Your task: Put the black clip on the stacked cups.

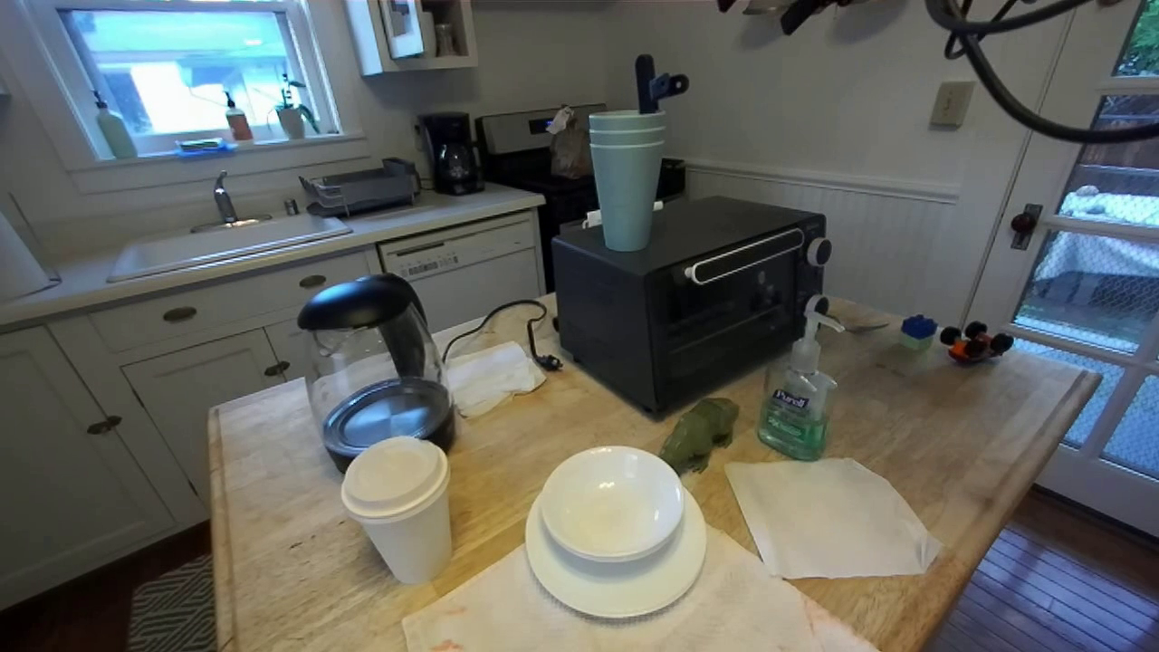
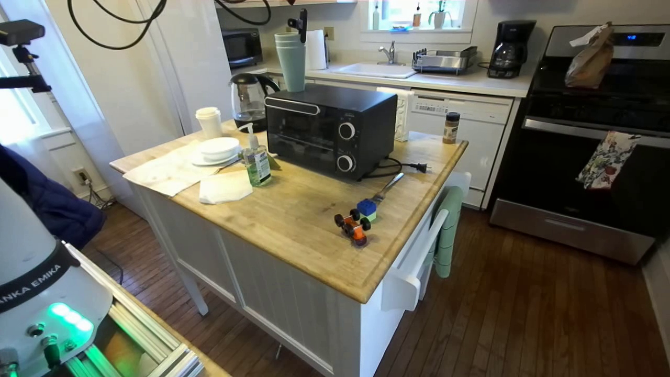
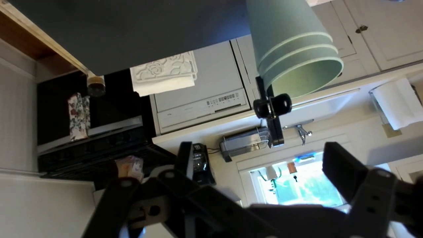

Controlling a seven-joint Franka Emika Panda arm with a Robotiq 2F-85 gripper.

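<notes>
The stacked cups, pale mint-green, stand upright on the black toaster oven in both exterior views [image 1: 627, 195] [image 2: 291, 65]. They also show in the wrist view [image 3: 284, 29], which appears upside down. The black clip [image 1: 646, 86] sits on the rim of the stack, its lower part at the rim and its upper part sticking up above it. It also shows in an exterior view [image 2: 301, 26] and in the wrist view [image 3: 271, 112]. My gripper [image 3: 257, 160] is open with nothing between its fingers. It is above the stack, apart from the clip, which lies ahead of the gap between the fingertips.
The toaster oven [image 1: 616, 317] stands on the wooden island [image 1: 272, 507]. Around it are a glass kettle [image 1: 376, 371], a lidded white cup [image 1: 403, 516], a bowl [image 1: 613, 503] on a plate, a sanitizer bottle [image 1: 797, 407] and small toys [image 2: 353, 228]. Cables [image 1: 987, 81] hang above.
</notes>
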